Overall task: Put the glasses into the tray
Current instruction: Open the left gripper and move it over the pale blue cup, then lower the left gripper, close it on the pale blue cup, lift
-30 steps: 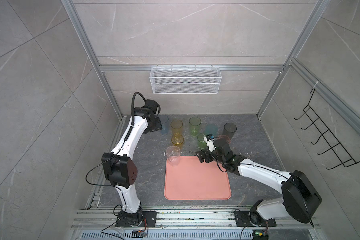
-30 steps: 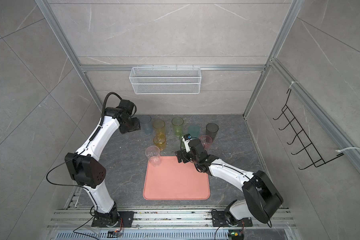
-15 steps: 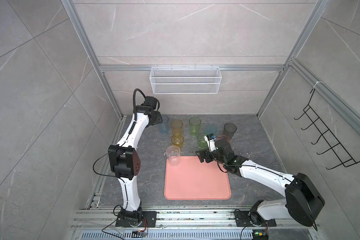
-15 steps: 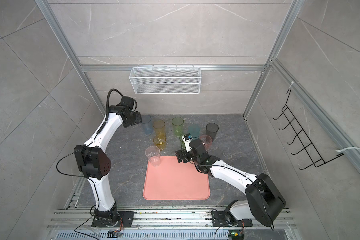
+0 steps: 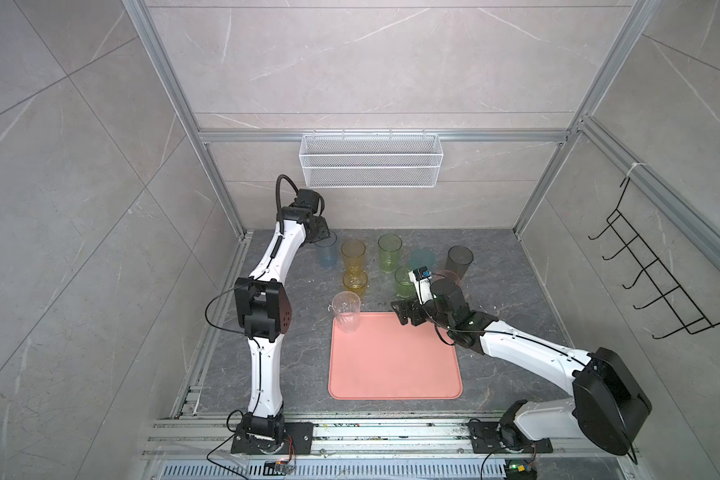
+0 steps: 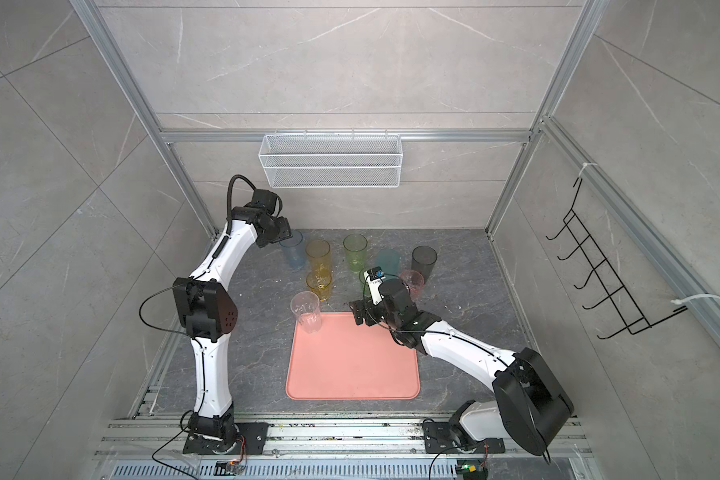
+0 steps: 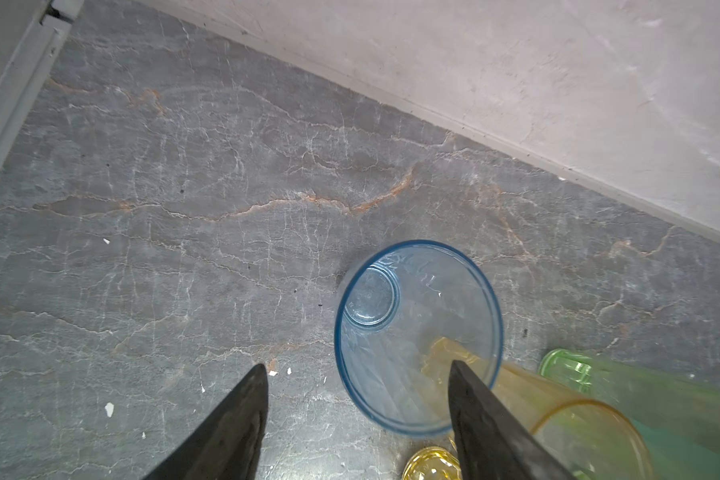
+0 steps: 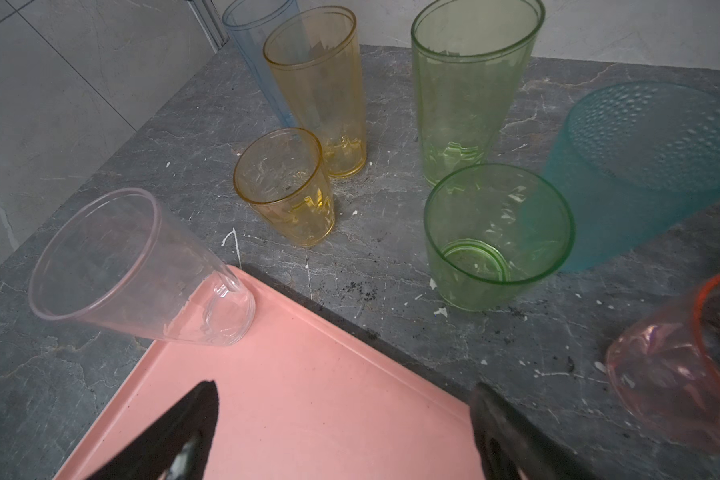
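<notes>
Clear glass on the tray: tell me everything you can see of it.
The clear glass is a tall, tapered, colourless transparent tumbler, plastic by its look, faintly scuffed, empty, mouth up. It stands upright on the pink tray, in its far left corner as both top views show. Only the tray touches it.

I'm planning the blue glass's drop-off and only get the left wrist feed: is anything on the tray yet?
Observer: Only the clear tumbler, standing on the far left corner of the tray.
Operator: Is the right arm in my way there?
Observer: The right gripper hangs open over the tray's far edge, holding nothing.
Operator: What's left besides the blue glass?
Observer: Seven more on the table behind the tray, with the pink glass and smoky glass farthest right.
</notes>
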